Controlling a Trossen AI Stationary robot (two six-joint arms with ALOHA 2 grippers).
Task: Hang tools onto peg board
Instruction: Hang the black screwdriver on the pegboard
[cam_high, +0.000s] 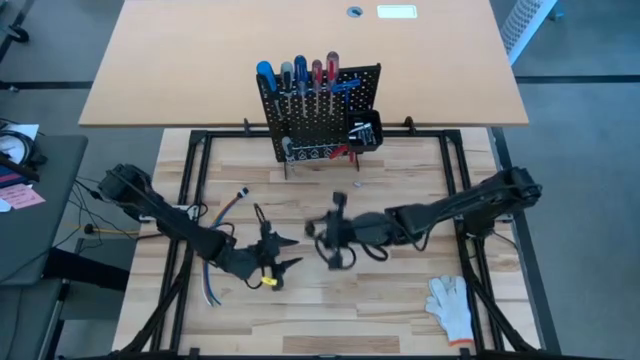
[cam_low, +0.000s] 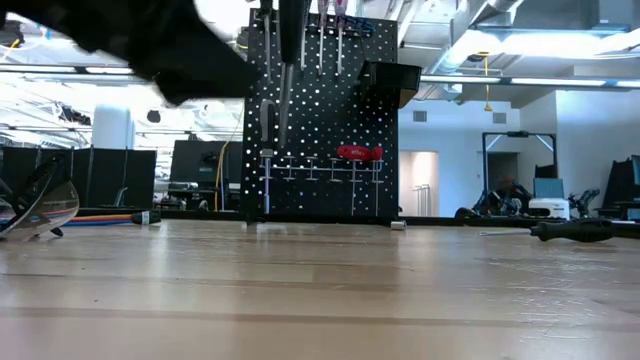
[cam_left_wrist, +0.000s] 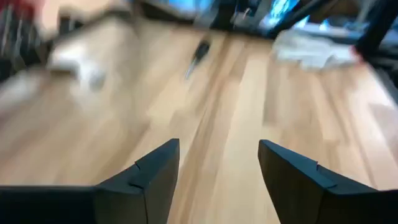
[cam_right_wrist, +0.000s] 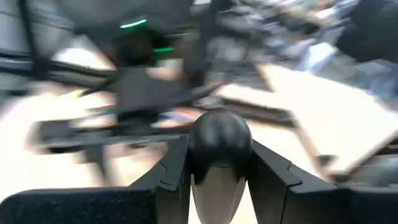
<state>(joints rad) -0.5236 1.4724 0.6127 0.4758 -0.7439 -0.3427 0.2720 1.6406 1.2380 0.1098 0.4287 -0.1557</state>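
Two end effectors meet mid-worktop, well short of the peg board (cam_high: 322, 112). The right end effector (cam_right_wrist: 219, 180) grasps a black-handled screwdriver (cam_right_wrist: 219, 155) by its rounded handle; the left end effector (cam_high: 276, 255) hangs just beside it, released, fingers spread and holding nothing (bare wood shows between them). Farther back the board stands upright, several screwdrivers (cam_high: 298, 74) already hung along its top row. To hang this one well, I judge: turn it shaft-down, line it over a free holder — then lower slowly.

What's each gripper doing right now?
Left gripper: open, empty.
Right gripper: shut on a black tool handle.
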